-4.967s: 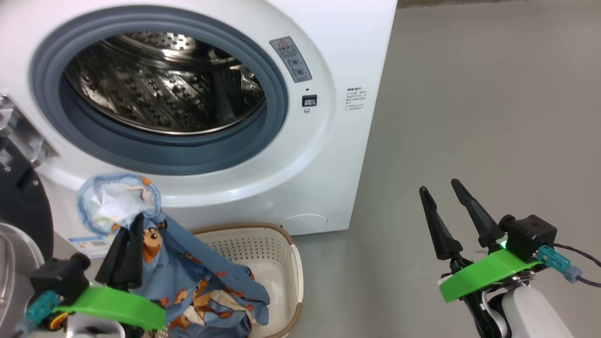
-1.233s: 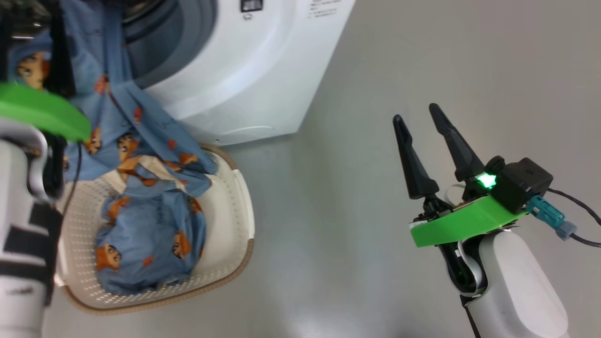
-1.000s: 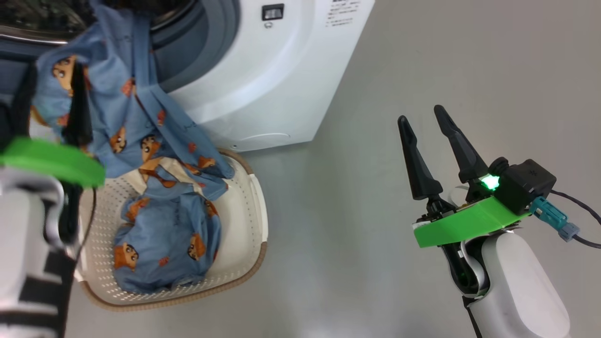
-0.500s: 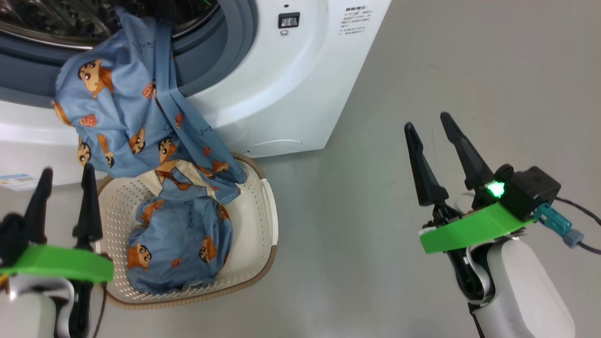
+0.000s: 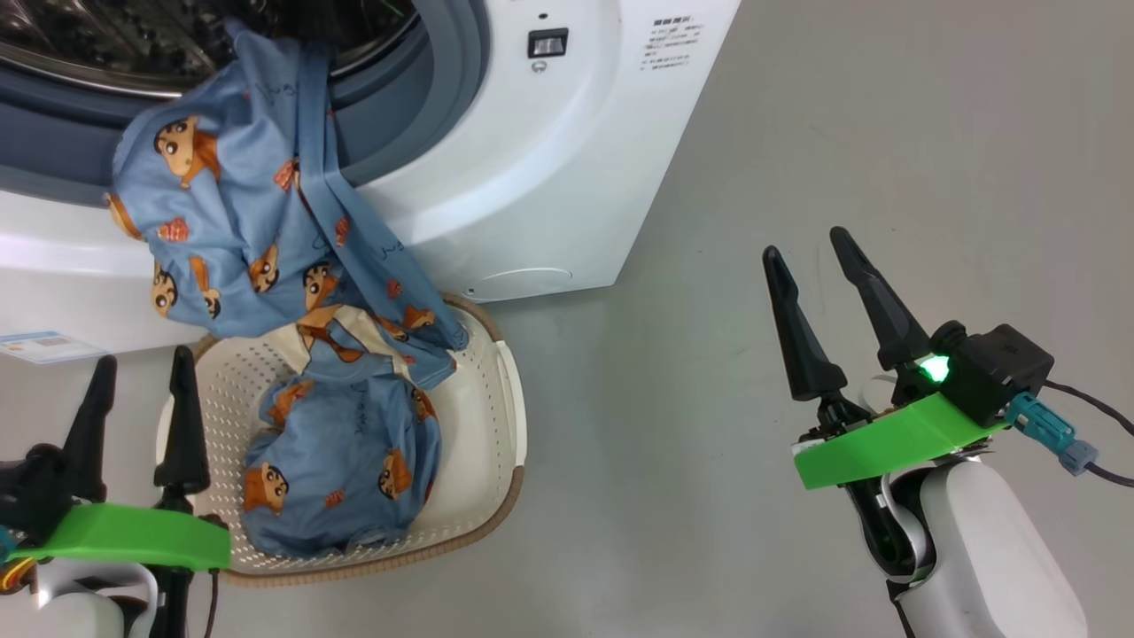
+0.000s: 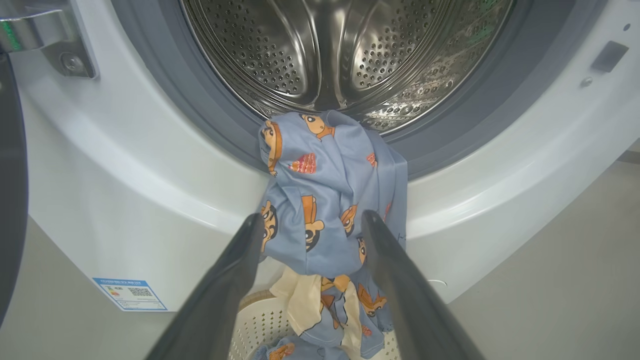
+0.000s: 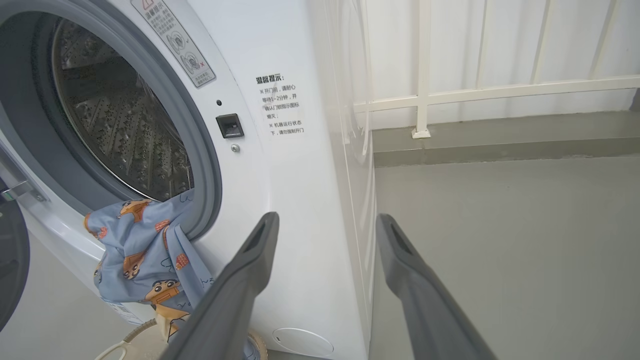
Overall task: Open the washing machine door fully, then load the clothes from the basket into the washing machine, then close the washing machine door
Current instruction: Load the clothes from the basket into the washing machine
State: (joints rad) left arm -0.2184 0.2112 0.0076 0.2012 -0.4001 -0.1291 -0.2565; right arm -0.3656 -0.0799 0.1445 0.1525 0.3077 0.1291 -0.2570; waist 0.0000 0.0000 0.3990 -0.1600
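The white washing machine [image 5: 549, 177] stands with its steel drum [image 6: 330, 50] uncovered. A light blue garment [image 5: 239, 221] of the clothes hangs over the grey gasket and trails down into the cream basket [image 5: 496, 425], where another blue piece [image 5: 345, 461] lies bunched. My left gripper [image 5: 142, 372] is open and empty at the basket's left edge, a short way below the hanging garment [image 6: 325, 200]. My right gripper [image 5: 802, 244] is open and empty over bare floor to the right. A dark edge of the washing machine door [image 6: 10, 200] shows at the far left.
Grey floor [image 5: 886, 133] spreads to the right of the machine. A white railing [image 7: 450, 95] runs along the wall behind it. A blue label sticker [image 5: 40, 346] sits low on the machine's front.
My left gripper has let go of the garment, which now hangs from the drum mouth, and has dropped back down beside the basket. The head camera has also shifted.
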